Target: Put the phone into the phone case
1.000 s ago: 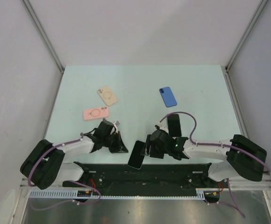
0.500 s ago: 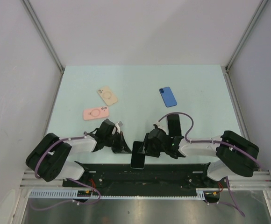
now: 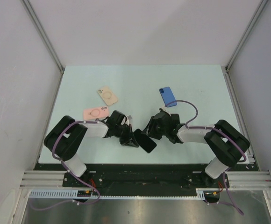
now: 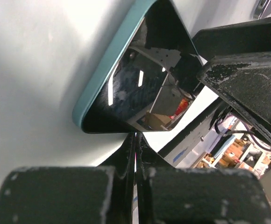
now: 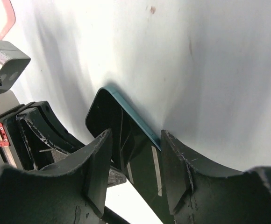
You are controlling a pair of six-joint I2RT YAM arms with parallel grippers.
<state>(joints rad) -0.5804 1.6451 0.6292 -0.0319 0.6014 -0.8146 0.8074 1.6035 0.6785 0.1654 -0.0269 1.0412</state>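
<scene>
Top external: fixed above and behind my arm bases, facing down and forward. It is far enough back to take in the whole counter (image 3: 140,84), both side walls and both my arms.

Left wrist: rides on my left claw (image 4: 135,140) and sights along its fingers, very close to one corner of the phone (image 4: 135,88).

Right wrist: rides on my right claw (image 5: 135,140) and looks out between its fingers, equally close.

All three views share the phone. Each wrist view also catches the opposite claw.
</scene>
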